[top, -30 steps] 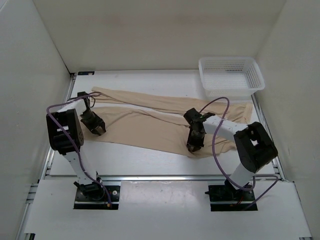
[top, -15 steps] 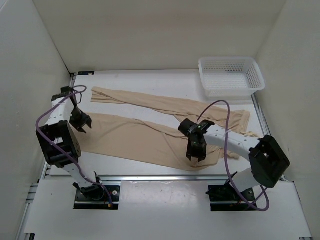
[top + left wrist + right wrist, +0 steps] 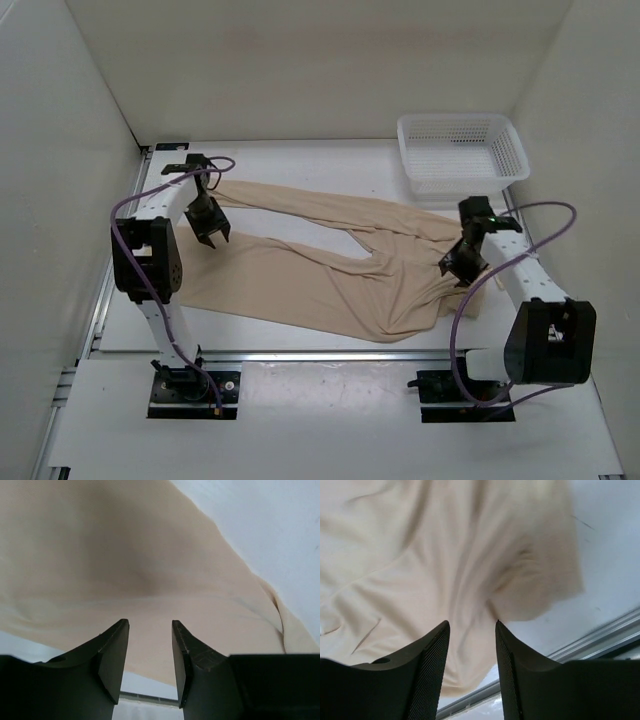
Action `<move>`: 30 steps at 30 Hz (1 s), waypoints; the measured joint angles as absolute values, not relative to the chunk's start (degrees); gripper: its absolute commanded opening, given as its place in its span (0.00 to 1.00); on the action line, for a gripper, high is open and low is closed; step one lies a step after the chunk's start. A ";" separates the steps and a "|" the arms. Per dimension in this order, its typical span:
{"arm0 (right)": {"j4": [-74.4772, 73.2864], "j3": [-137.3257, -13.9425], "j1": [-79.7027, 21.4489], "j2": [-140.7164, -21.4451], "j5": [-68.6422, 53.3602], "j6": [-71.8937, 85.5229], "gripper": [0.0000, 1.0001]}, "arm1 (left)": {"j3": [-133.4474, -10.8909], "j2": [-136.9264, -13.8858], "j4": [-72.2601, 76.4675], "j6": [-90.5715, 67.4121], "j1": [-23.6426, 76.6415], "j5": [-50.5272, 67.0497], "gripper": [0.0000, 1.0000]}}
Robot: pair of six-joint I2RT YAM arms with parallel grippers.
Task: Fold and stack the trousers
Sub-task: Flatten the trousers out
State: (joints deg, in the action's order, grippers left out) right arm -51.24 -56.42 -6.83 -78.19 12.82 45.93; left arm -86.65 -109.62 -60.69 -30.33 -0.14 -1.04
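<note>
The light beige trousers [image 3: 320, 270] lie spread across the white table, legs pointing left and the waist bunched at the right. My left gripper [image 3: 212, 228] hovers over the left part of the near leg. In the left wrist view its jaws [image 3: 150, 625] stand apart and empty, with beige cloth [image 3: 125, 555] beyond them. My right gripper [image 3: 458, 268] is over the wrinkled waist end. In the right wrist view it [image 3: 472, 625] is open and empty above creased cloth [image 3: 445, 545].
A white mesh basket [image 3: 462, 150] stands at the back right corner. White walls close in the table on the left, back and right. A metal rail [image 3: 320, 355] runs along the front edge, just below the cloth.
The left gripper moved a little rightward over the near leg. The right gripper moved from the middle to the waist end at the right. The cloth shifted and bunched at the right.
</note>
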 measured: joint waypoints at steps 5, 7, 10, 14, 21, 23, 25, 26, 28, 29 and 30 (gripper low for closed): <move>-51.90 -47.86 6.48 -71.85 8.47 45.21 0.46 | -82.24 -107.50 -60.25 -30.89 1.45 -0.86 0.53; -52.34 -45.98 9.23 -70.94 7.14 45.21 0.46 | -77.28 -105.16 -59.81 -31.59 0.75 -0.10 0.53; -52.12 -45.32 10.04 -71.85 5.65 45.21 0.47 | -72.84 -104.07 -60.07 -32.51 0.23 0.58 0.52; -49.54 -46.59 10.04 -78.76 5.41 45.23 0.45 | -74.50 -107.35 -59.37 -33.12 0.25 0.58 0.51; -46.70 -47.92 10.07 -84.29 6.52 46.24 0.00 | -81.38 -116.14 -58.06 -33.32 -3.07 2.11 0.48; -46.85 -47.88 10.07 -82.94 7.18 46.92 0.00 | -82.08 -116.42 -58.17 -33.21 -4.80 2.15 0.48; -47.24 -47.55 10.04 -80.62 7.81 47.51 0.00 | -82.91 -116.92 -58.06 -32.95 -6.42 2.17 0.48; -47.66 -47.16 10.04 -79.02 8.29 47.66 0.00 | -83.09 -117.03 -58.04 -32.82 -7.11 2.20 0.48; -49.12 -46.24 10.07 -75.33 9.28 47.94 0.00 | -83.22 -117.03 -58.11 -32.60 -8.08 2.07 0.48; -50.30 -45.87 10.07 -73.19 9.82 48.10 0.00 | -83.35 -117.19 -58.13 -32.53 -8.34 1.98 0.48; -51.57 -45.52 10.07 -70.76 10.46 48.38 0.00 | -83.55 -117.40 -58.24 -32.42 -8.56 2.00 0.47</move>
State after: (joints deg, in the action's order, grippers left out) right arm -51.57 -45.52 10.07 -70.76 10.46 48.38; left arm -83.55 -117.40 -58.24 -32.42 -8.56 2.00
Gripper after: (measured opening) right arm 0.003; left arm 0.483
